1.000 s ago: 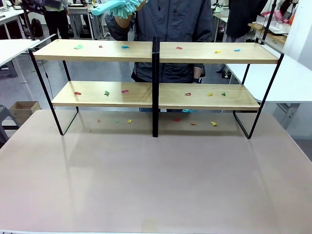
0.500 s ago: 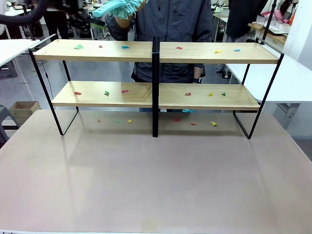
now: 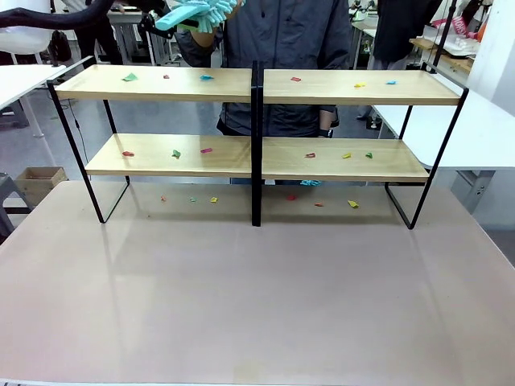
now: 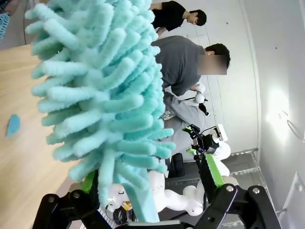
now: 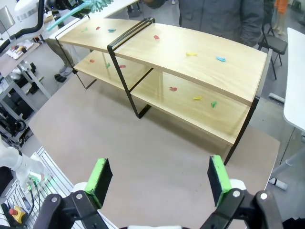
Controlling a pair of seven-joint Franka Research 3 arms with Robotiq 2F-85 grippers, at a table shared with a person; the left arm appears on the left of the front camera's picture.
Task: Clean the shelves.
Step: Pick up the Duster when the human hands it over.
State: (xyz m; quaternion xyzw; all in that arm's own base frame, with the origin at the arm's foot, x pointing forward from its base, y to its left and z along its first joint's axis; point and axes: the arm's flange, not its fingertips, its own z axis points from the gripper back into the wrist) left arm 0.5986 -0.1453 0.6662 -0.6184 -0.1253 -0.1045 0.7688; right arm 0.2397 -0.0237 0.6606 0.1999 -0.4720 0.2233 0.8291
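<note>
The shelves (image 3: 161, 84) (image 5: 205, 67) stand across the far half of the table, two tiers of light boards on a black frame. Small coloured paper scraps (image 3: 176, 153) lie on both tiers. A person behind the rack holds up a fluffy teal duster (image 3: 197, 11) (image 4: 100, 95) above the top left board. My left gripper (image 3: 151, 20) (image 4: 150, 174) is open, its green-padded fingers (image 4: 212, 169) either side of the duster's handle without closing on it. My right gripper (image 5: 157, 176) hangs open high above the near tabletop, nothing between its pads.
More scraps (image 3: 213, 199) lie on the beige tabletop (image 3: 257, 297) under the rack. White tables stand left (image 3: 20, 76) and right (image 3: 483, 129). A cardboard box (image 3: 36, 181) sits on the floor at the left.
My left arm has swung in from the upper left and brought its gripper up to the duster the person holds. The shelves and scraps have not moved.
</note>
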